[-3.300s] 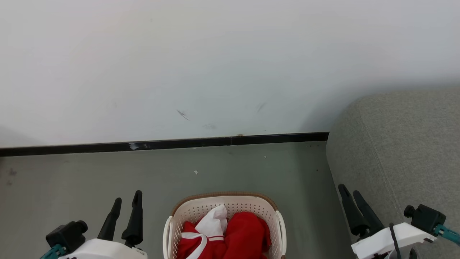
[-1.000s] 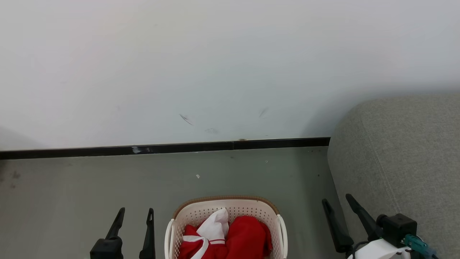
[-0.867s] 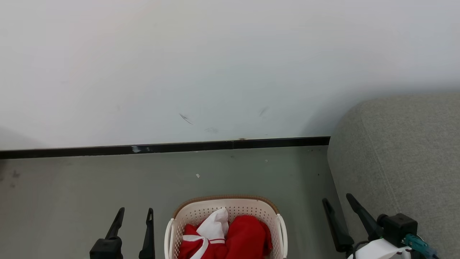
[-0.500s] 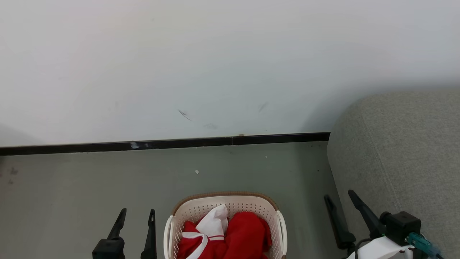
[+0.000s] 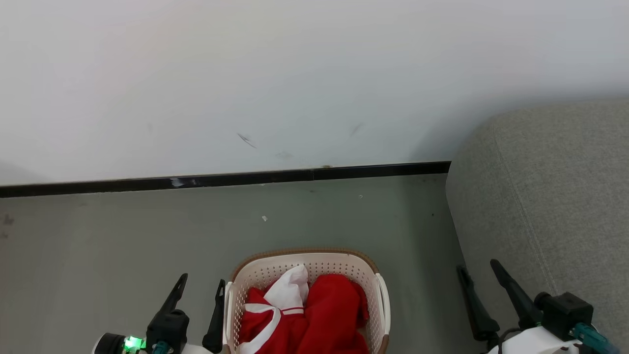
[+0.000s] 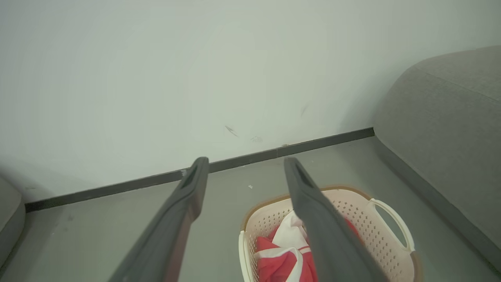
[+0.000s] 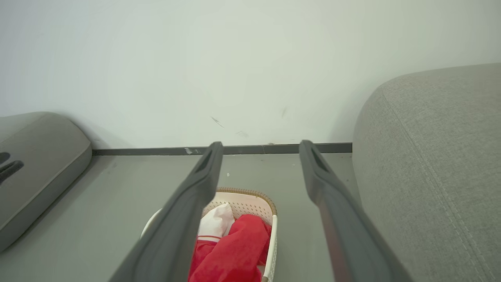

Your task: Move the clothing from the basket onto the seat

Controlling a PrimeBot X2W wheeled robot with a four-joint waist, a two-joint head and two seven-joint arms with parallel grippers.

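A grey-green floor [image 5: 123, 246] runs back to a white wall [image 5: 295, 73], and a black baseboard [image 5: 245, 178] lines the floor's far edge; the wall carries a few faint dark scuff marks [image 5: 247, 140] above it. The basket [image 5: 319, 265] stands on the floor well short of that far edge, and the head view cuts off its near part. The clothing [image 5: 334, 309] lies bunched inside it, red with a white panel [image 5: 290, 290] standing up at the left and a thin striped trim under the panel. The seat [image 5: 555, 187] rises from the floor's right side, its rounded corner near the baseboard's right end, with a strip of bare floor between it and the basket. In the right wrist view a second grey cushion [image 7: 35, 156] lies along the floor's left side against the wall. The left tool [image 5: 203, 281] hangs just left of the basket with its two dark fingers spread and nothing between them; its inner finger is just beside the basket's left rim, and I cannot tell whether they touch. The right tool [image 5: 476, 265] sits at the seat's left side, fingers likewise spread and empty, the inner finger overlapping the seat's edge in the head view. Both tools' bodies are cut off at the bottom edge. How the garments are folded, and whether there is more than one, is hard to make out.
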